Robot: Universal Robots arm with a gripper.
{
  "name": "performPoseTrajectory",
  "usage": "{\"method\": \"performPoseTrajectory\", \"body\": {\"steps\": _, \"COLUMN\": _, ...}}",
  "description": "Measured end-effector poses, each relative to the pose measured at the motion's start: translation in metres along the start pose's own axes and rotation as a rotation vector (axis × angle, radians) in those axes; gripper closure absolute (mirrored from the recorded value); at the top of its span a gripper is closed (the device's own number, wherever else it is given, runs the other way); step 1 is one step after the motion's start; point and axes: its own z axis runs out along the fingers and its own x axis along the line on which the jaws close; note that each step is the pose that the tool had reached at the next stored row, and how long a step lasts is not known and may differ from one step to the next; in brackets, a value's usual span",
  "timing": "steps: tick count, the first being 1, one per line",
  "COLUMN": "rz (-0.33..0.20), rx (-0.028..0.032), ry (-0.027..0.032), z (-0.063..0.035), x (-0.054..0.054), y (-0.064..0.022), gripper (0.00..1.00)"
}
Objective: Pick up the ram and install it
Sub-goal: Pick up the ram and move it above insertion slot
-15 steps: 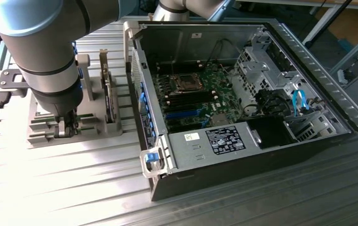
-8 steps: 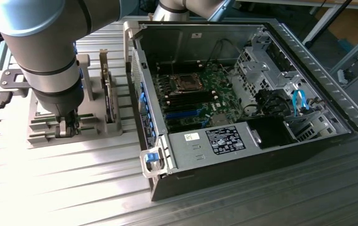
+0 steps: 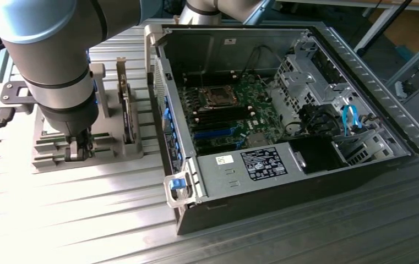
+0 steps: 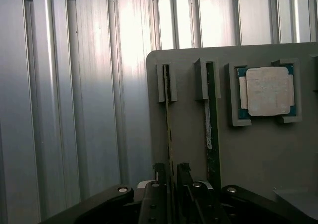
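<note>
Wrist view: the gripper (image 4: 171,170) straddles the ram (image 4: 169,129), its fingers apart with a gap showing beside the stick, so nothing is clamped. The ram stands on edge in the gray holder (image 4: 278,149), with a second stick (image 4: 212,129) just beside it and the processor (image 4: 268,91) beyond. This looks like the pick-up step, at the exterior view's left. The open computer case (image 3: 217,170) sits to the right. A clean lift would call for a firm squeeze and a straight pull.
</note>
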Motion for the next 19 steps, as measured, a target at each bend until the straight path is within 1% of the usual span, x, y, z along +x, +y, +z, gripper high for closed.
{"method": "performPoseTrajectory", "body": {"steps": 10, "rz": 0.000, "rx": 0.0000, "ry": -0.0002, "z": 0.0000, "x": 0.0000, "y": 0.0000, "gripper": 0.76}}
{"method": "performPoseTrajectory", "body": {"steps": 11, "rz": 0.000, "rx": 0.0000, "ry": -0.0002, "z": 0.0000, "x": 0.0000, "y": 0.0000, "gripper": 0.75}}
{"method": "performPoseTrajectory", "body": {"steps": 12, "rz": 0.000, "rx": 0.0000, "ry": -0.0002, "z": 0.0000, "x": 0.0000, "y": 0.0000, "gripper": 0.69}}
{"method": "performPoseTrajectory", "body": {"steps": 13, "rz": 0.000, "rx": 0.0000, "ry": -0.0003, "z": 0.0000, "x": 0.0000, "y": 0.0000, "gripper": 0.69}}
{"method": "performPoseTrajectory", "body": {"steps": 15, "rz": 0.000, "rx": 0.0000, "ry": -0.0003, "z": 0.0000, "x": 0.0000, "y": 0.0000, "gripper": 0.57}}
{"method": "performPoseTrajectory", "body": {"steps": 16, "rz": 0.000, "rx": 0.0000, "ry": -0.0003, "z": 0.0000, "x": 0.0000, "y": 0.0000, "gripper": 0.57}}
{"method": "performPoseTrajectory", "body": {"steps": 17, "rz": 0.000, "rx": 0.0000, "ry": -0.0003, "z": 0.0000, "x": 0.0000, "y": 0.0000, "gripper": 0.51}}
{"method": "performPoseTrajectory", "body": {"steps": 19, "rz": 0.000, "rx": 0.0001, "ry": -0.0004, "z": 0.0000, "x": 0.0000, "y": 0.0000, "gripper": 0.51}}
